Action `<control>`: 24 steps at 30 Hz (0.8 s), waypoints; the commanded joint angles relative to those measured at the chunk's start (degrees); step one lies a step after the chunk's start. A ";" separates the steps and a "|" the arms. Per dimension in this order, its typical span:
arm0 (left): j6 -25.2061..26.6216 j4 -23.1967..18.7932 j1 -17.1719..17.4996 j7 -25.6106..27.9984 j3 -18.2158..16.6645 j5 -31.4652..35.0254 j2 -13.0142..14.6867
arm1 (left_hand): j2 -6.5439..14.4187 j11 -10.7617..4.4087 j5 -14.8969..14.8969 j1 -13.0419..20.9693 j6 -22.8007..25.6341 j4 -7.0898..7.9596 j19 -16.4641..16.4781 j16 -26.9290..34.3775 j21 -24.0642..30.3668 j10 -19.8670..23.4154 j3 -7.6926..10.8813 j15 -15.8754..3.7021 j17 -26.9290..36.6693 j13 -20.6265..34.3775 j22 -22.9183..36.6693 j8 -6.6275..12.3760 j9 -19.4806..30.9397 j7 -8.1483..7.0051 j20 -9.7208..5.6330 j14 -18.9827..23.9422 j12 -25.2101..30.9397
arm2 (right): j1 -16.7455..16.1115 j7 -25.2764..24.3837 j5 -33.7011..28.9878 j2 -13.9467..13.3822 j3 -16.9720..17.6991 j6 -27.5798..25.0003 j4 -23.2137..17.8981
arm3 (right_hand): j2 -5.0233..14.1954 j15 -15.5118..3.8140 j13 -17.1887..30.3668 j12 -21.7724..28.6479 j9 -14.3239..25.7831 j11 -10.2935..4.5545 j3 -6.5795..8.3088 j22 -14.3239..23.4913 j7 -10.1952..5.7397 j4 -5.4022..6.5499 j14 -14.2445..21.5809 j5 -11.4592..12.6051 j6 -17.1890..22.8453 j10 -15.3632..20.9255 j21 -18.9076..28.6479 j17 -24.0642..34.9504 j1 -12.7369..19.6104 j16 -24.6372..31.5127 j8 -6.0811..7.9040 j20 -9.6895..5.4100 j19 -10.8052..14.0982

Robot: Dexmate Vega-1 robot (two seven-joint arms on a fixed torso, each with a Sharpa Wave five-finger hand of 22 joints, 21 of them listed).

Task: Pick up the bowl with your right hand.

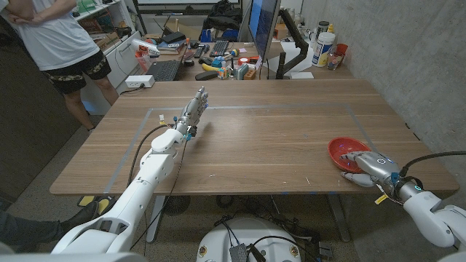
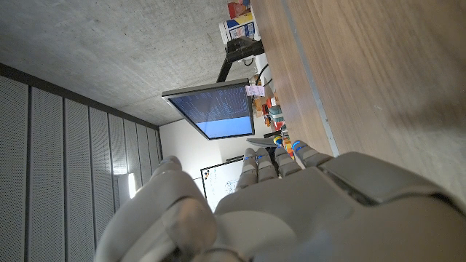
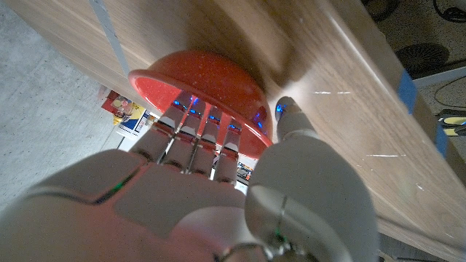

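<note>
A red bowl [image 1: 344,149] sits on the wooden table [image 1: 277,138] near its front right corner. My right hand [image 1: 362,167] is at the bowl's near side. In the right wrist view its fingers [image 3: 196,120] reach over the rim into the bowl [image 3: 211,76], and the thumb [image 3: 291,116] stands just off the outer wall, so the rim is between them but not yet pinched. The bowl's base stays on the wood. My left hand [image 1: 194,109] is over the table's far left part, fingers straight and apart, holding nothing.
Tape lines [image 1: 255,108] mark a rectangle on the table. A monitor [image 1: 263,29], keyboard [image 1: 164,70], bottles and clutter crowd the desk behind the far edge. A person [image 1: 62,44] stands at the back left. The table's front edge [image 1: 408,188] runs just under my right wrist.
</note>
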 commanded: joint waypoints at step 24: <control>0.50 -0.12 -0.27 0.49 0.44 0.56 -0.38 | 0.16 0.00 -0.03 0.56 0.17 -0.20 -0.51 0.13 0.21 -0.56 -0.49 0.15 0.32 0.30 0.35 -0.14 0.20 0.14 0.39 -0.57 -0.04 | 1.35 -3.92 1.67 -2.51 -2.25 -1.83 1.81 | 4.72 -7.47 0.20 3.16 2.33 -3.45 4.81 0.25 -2.64 -1.95 14.38 -3.39 12.93 12.36 2.14 -0.04 8.63 1.63 4.56 -3.15 9.12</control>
